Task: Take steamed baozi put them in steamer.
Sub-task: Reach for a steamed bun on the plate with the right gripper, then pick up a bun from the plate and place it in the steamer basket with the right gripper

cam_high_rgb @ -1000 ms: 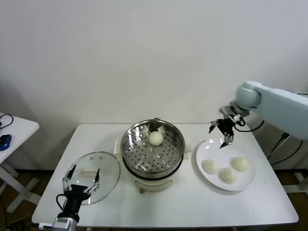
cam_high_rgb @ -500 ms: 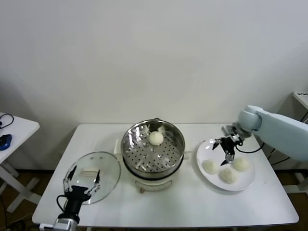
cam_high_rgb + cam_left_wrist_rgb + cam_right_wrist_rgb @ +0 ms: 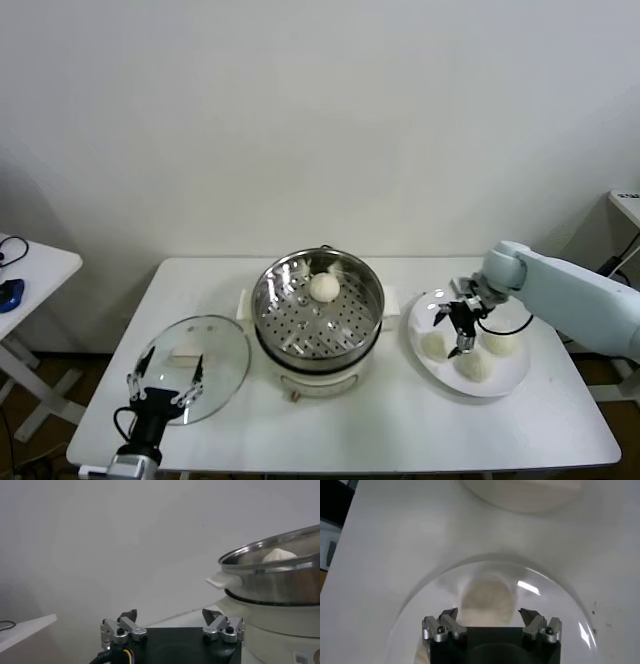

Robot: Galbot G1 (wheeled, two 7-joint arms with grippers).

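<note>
The right hand (image 3: pixel 453 329) hangs spread over the white plate (image 3: pixel 510 381), 1 bun (image 3: pixel 487 601) directly below between its fingers. 2 more buns (image 3: pixel 475 365) sit close on its outer side, crowding a descent. Toward its inner side, the steamer (image 3: pixel 318 308) wall rises as a barrier; beyond it, the glass lid (image 3: pixel 195 368) covers the surface beside the left hand (image 3: pixel 165 383).

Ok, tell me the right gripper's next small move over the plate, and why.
Probably lower straight down and close. The right gripper hangs open over the plate, with a baozi between its fingers in the wrist view, not yet gripped. One baozi already sits in the steamer.
</note>
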